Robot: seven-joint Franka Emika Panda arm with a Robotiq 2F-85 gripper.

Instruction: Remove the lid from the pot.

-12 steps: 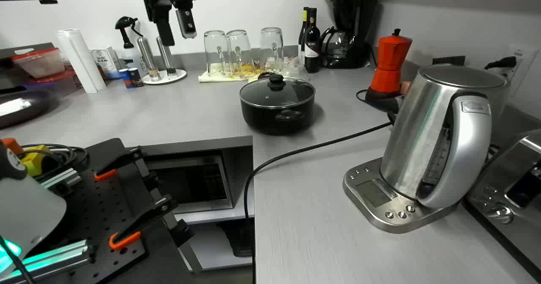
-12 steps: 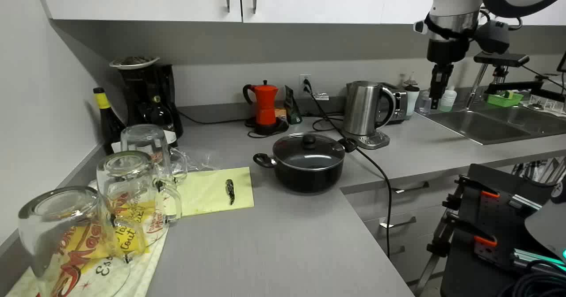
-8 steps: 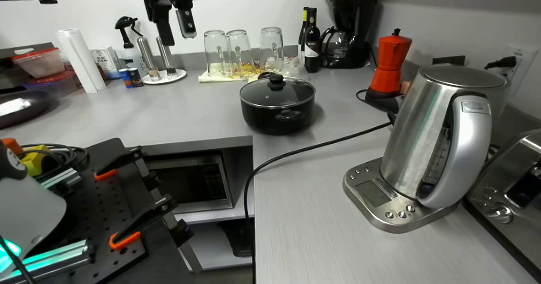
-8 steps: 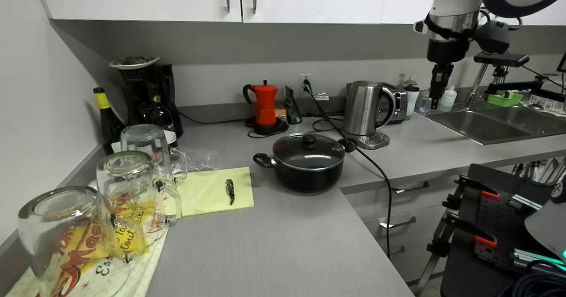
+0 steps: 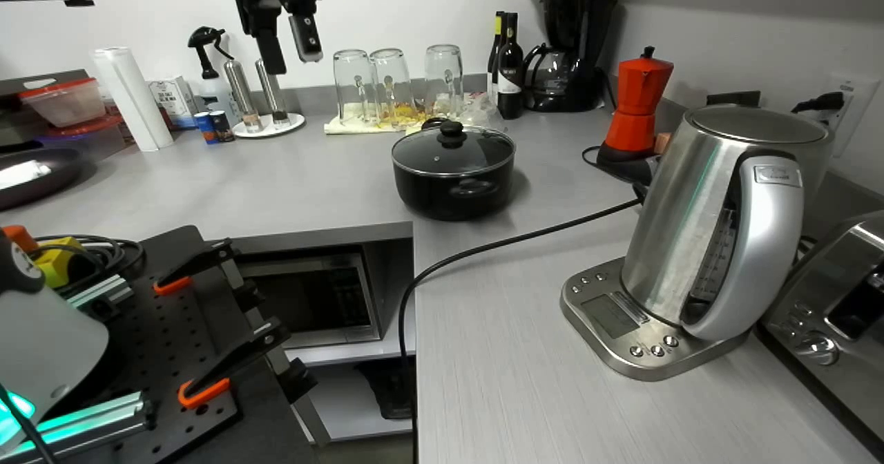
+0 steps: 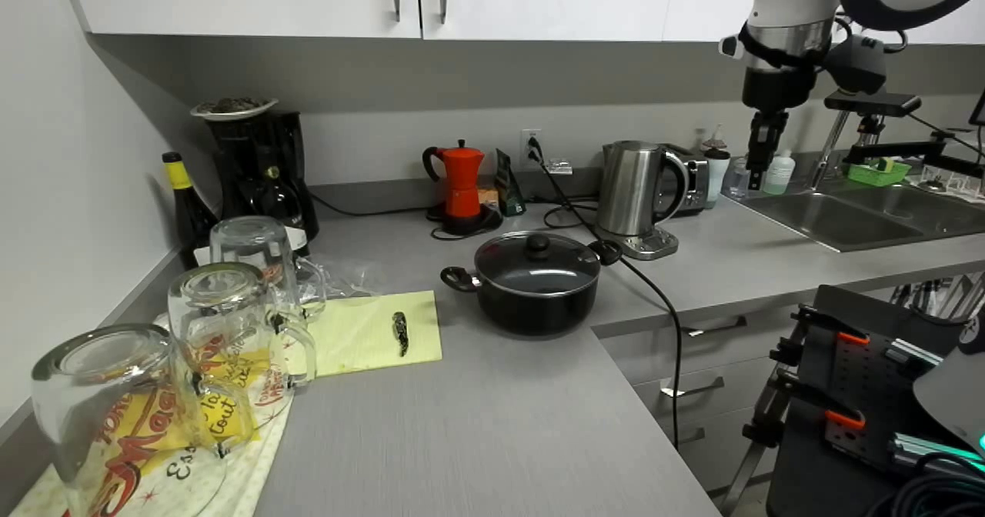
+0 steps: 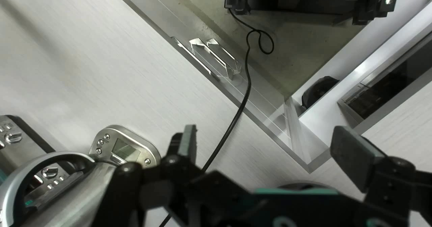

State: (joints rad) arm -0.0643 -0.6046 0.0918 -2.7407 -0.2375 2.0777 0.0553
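Printed cloth [image 6: 252,463] under glass mugs [image 6: 223,313]: black "Ta" over "Cout" on yellow patch [image 6: 228,418], black "Es" lower down, big red "M" word, rest warped by glass. Kettle [image 5: 666,229] badge [image 5: 777,176], dark bottle [image 5: 510,56] label [image 5: 510,86], carton [image 5: 174,99] lettering: too small from here.

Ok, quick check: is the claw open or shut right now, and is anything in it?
Claw: open, holding nothing.
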